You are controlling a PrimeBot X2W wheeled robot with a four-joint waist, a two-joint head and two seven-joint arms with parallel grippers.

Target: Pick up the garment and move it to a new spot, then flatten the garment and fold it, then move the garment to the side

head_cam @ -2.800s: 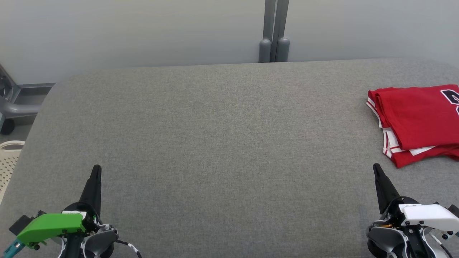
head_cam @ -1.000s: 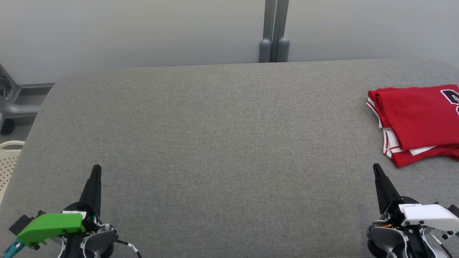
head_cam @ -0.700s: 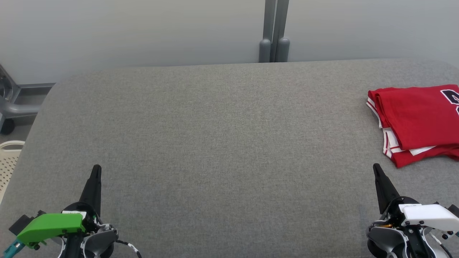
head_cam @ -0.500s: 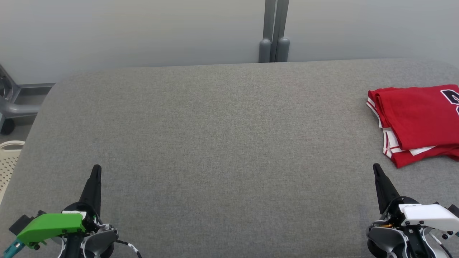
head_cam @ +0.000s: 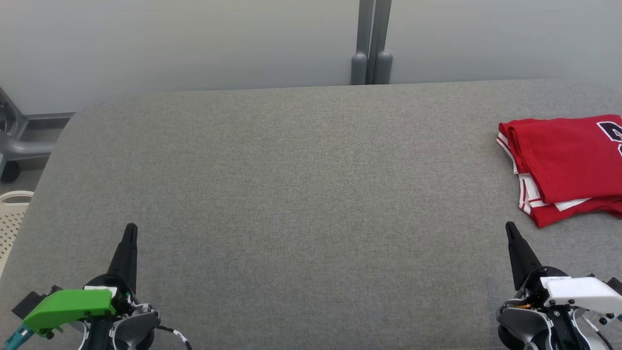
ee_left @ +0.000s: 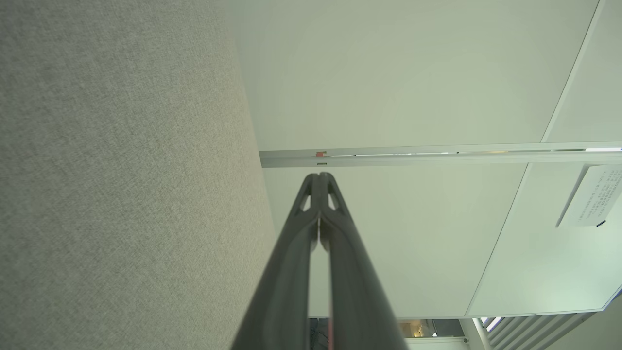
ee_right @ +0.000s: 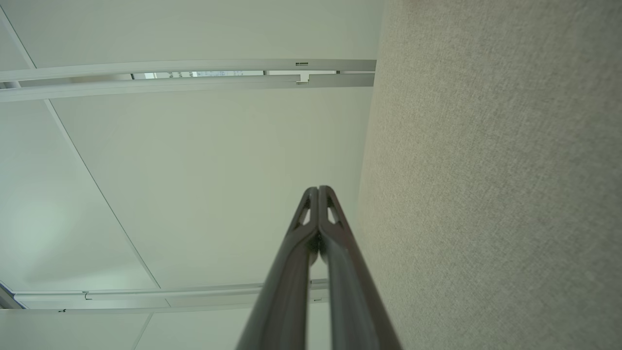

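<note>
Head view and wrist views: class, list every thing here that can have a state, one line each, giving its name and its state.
Garment: folded, lying on the table's right side, touched by neither claw.
Left claw: shut, empty.
Right claw: shut, empty, near the garment but apart from it.
Table: covered in smooth grey fabric.
Basket: beside the table's left edge, cut off by the frame; contents hidden.

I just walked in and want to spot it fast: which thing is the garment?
Look at the wide grey table. Near its right edge, beyond the right gripper, lies the garment. It is a folded red jersey with white trim, the only red thing there.
</note>
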